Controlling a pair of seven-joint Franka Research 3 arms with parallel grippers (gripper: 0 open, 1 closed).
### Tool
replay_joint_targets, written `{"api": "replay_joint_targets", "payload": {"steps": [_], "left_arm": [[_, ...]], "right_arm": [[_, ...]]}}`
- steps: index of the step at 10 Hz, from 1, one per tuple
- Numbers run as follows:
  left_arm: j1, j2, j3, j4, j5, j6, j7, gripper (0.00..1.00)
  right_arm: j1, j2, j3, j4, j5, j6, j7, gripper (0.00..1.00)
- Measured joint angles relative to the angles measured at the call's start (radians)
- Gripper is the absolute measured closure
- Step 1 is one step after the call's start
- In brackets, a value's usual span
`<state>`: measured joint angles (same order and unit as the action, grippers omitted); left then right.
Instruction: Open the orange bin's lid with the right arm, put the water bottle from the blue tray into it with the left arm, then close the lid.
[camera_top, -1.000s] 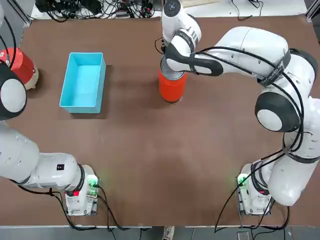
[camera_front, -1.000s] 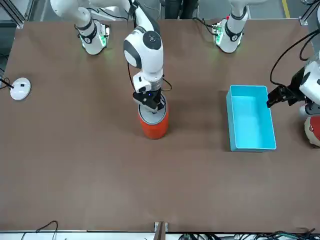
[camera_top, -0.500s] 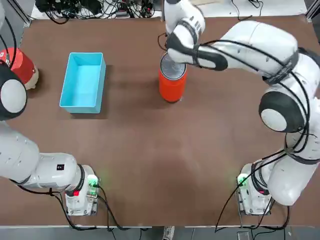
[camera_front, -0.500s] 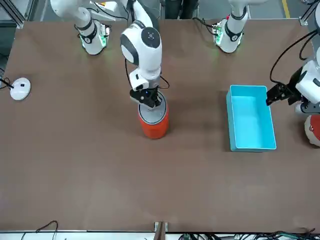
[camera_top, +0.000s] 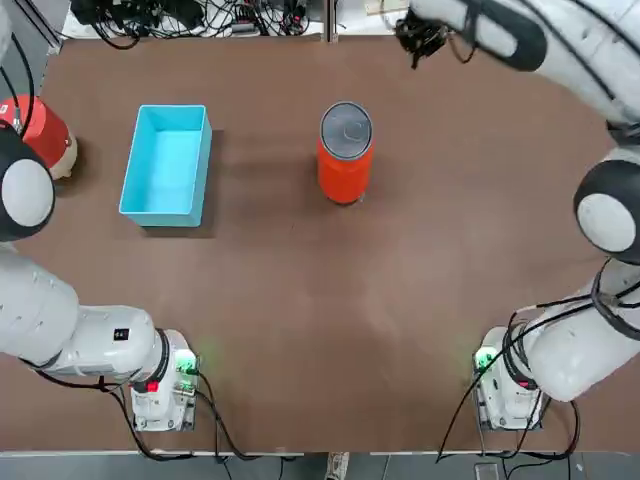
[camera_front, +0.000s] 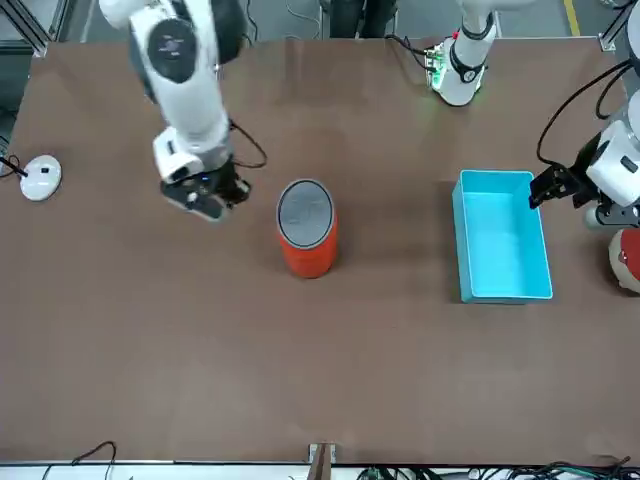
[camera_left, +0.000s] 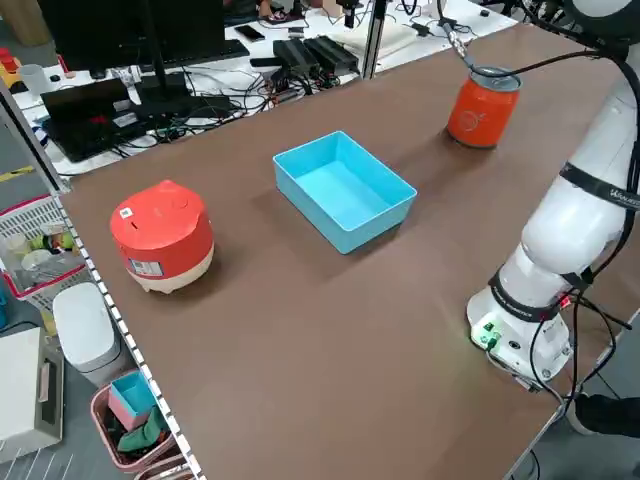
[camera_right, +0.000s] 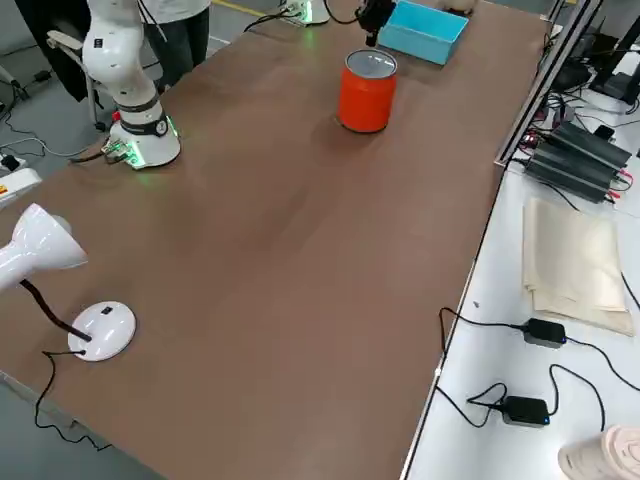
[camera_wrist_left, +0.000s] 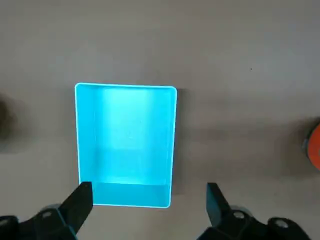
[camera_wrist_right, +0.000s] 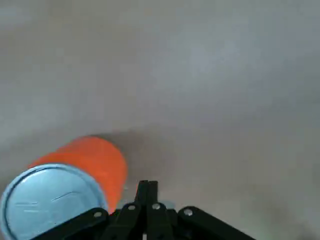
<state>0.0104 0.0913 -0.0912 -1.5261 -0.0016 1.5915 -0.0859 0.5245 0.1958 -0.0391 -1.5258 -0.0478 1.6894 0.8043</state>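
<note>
At the far left of the table there is a red-and-white rounded object (camera_left: 165, 235). To the right of it, the blue tray (camera_top: 166, 166) stands on the table, and nothing lies in it. The left gripper (camera_wrist_left: 150, 207) is above the table near this tray; its fingers are wide apart and they hold nothing. Further right, the orange bin (camera_top: 344, 175) stands upright, and the lid (camera_top: 346, 130) is closed on its top. The right gripper (camera_wrist_right: 148, 184) is above the table, right of the bin and apart from it; its fingers are fully together, with nothing between them.
</note>
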Motion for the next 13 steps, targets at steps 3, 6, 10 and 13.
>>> {"api": "replay_joint_targets", "payload": {"steps": [3, 6, 10, 13], "left_arm": [[0.002, 0.000, 0.000, 0.000, 0.015, 0.000, 0.001, 0.00], [0.006, 0.000, 0.001, -0.002, 0.025, -0.001, 0.003, 0.00], [0.009, -0.001, 0.001, -0.002, 0.027, -0.001, 0.004, 0.00], [0.009, -0.002, 0.001, -0.002, 0.027, -0.001, 0.004, 0.00]], "right_arm": [[-0.173, -0.045, -0.004, -0.001, 0.003, -0.062, -0.253, 0.98], [-0.382, -0.108, -0.007, -0.002, 0.006, -0.113, -0.573, 0.94], [-0.469, -0.141, -0.006, -0.003, 0.025, -0.115, -0.700, 0.44], [-0.469, -0.147, -0.004, -0.004, 0.025, -0.115, -0.715, 0.00]]}}
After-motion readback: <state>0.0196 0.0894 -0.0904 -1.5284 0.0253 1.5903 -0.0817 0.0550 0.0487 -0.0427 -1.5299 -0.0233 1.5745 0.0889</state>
